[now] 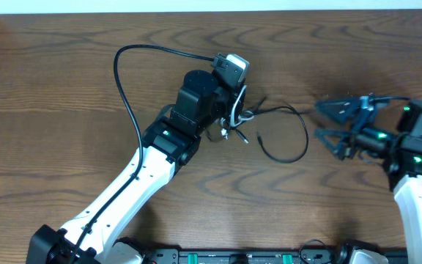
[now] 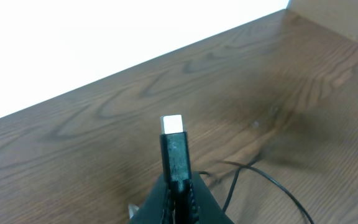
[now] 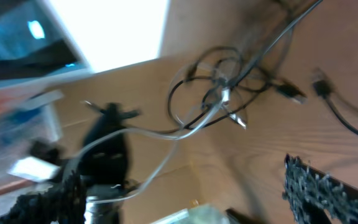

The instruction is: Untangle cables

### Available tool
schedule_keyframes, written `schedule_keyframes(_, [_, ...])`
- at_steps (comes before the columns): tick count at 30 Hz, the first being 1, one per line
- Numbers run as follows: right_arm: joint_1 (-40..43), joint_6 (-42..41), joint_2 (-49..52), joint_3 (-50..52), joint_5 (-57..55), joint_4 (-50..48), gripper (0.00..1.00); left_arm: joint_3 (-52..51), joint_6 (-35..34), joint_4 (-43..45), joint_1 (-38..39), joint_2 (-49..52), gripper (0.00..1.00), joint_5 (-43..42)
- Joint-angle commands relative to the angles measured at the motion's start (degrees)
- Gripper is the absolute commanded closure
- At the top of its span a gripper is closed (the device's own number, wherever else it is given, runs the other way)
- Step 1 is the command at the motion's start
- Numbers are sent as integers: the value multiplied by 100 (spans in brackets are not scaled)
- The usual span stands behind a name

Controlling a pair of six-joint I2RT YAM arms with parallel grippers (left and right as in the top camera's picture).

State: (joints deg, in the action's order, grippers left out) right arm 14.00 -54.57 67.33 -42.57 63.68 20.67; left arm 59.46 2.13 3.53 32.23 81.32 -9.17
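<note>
**Cable tangle: condition and grip points**

My left gripper [image 2: 179, 190] is pinching shut on a black plug [image 2: 174, 152], which is standing upright between the pads with its silver tip showing above them. My right gripper [image 1: 319, 122] is hanging wide open at the right of the overhead frame, holding nothing and touching nothing.

The cables [image 1: 239, 117] are hanging bunched at the centre of the overhead frame, right at my left gripper. They are showing as thin black cords knotted with a short white cord [image 3: 160, 132]. One black loop [image 1: 291, 150] is trailing out from the bunch toward my right gripper, stopping just short of it. The right wrist view is blurring, but small plugs are showing loose beside the knot.

Handling, in my judgement: these cords are looking light, limp and smooth, so they are likely sliding through a loose pinch and dragging the whole bunch along when pulled. The plugs are the only stiff parts, which is making them the soundest holds. I am rating the free black loop as the best place for my open gripper, clear of the knot.
</note>
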Motion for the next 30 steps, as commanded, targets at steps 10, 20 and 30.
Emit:
schedule_keyframes(10, [-1224, 704, -66, -33, -997, 568, 1, 2, -92, 48, -46, 11, 92, -68])
schedule_keyframes(20, [-1224, 1014, -66, -31, -835, -254, 1, 7, -138, 463, -44, -192, 93, -232])
schedule_keyframes(30, [-1556, 2968, -66, -33, -164, -1539, 1, 7, -1377, 1060, -44, -494, 92, -479])
